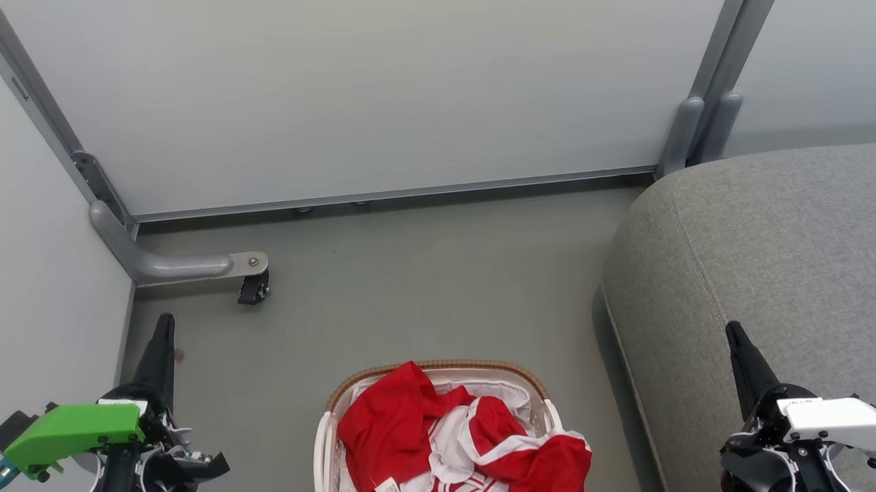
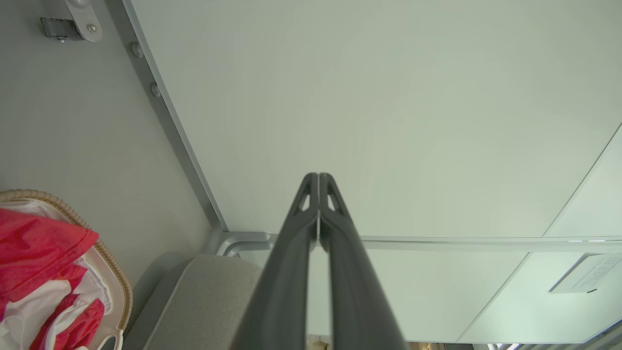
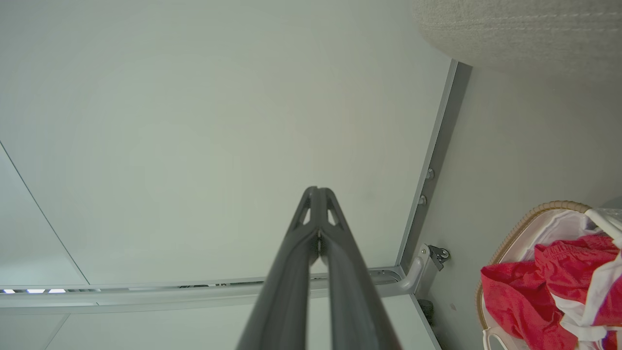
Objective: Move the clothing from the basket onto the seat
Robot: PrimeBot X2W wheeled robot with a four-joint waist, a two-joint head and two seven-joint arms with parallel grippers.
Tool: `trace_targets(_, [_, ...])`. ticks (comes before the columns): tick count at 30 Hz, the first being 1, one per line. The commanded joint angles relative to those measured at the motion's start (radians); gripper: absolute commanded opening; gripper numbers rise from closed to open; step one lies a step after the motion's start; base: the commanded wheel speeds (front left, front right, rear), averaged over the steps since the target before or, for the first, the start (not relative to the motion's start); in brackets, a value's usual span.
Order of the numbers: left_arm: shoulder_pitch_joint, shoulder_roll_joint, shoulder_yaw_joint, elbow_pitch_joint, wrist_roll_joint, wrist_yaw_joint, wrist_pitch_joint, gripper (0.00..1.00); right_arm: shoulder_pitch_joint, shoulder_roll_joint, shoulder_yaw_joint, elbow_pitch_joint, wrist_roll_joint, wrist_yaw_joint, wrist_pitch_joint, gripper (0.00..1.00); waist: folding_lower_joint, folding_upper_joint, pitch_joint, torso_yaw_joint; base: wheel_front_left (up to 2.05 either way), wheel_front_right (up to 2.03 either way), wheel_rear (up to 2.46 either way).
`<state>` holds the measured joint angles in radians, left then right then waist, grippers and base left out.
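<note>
In the basket on the grey floor, the red-and-white clothing lies heaped, none of it on the seat to the right. The left gripper and right gripper hover either side, fingers pressed together and empty. The pickup looks not yet begun; next, one gripper must likely open and descend onto the heap. Pale partition panels enclose the corner.

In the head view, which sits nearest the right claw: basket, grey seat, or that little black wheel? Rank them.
From the right gripper:
1. Seat, at the right, just by it.
2. Basket, lower middle.
3. Black wheel, far left.
</note>
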<state>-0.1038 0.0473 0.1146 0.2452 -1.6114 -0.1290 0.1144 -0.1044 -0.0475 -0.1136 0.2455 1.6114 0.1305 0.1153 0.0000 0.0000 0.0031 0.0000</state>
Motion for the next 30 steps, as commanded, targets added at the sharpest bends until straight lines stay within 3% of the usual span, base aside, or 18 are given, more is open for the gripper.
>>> trace_targets(1, [-0.01, 0.006, 0.0, -0.002, -0.003, -0.004, 0.002, 0.0, -0.008, -0.006, -0.002, -0.003, 0.003, 0.0, 0.0, 0.0, 0.0, 0.0, 0.0, 0.0, 0.0, 0.0, 0.0])
trace_targets(2, [-0.01, 0.006, 0.0, -0.002, -0.003, -0.004, 0.002, 0.0, -0.008, -0.006, -0.002, -0.003, 0.003, 0.0, 0.0, 0.0, 0.0, 0.0, 0.0, 0.0, 0.0, 0.0, 0.0])
trace_targets(3, [0.001, -0.001, 0.0, 0.003, 0.0, 0.0, 0.0, 1.0, 0.001, 0.001, 0.0, 0.003, 0.0, 0.0, 0.0, 1.0, 0.0, 0.0, 0.0, 0.0, 0.0, 0.0, 0.0])
trace_targets(18, [0.026, -0.005, -0.066, 0.016, 0.041, 0.001, -0.06, 1.0, 0.026, 0.008, 0.028, 0.039, -0.035, 0.0, -0.06, 1.0, 0.0, 0.0, 0.001, 0.0, 0.0, 0.0, 0.0])
trace_targets(30, [0.022, -0.003, -0.092, -0.024, 0.233, 0.002, -0.112, 1.0, 0.02, 0.005, -0.004, 0.014, -0.225, 0.0, -0.112, 1.0, 0.0, 0.0, 0.003, 0.003, 0.0, 0.0, 0.0])
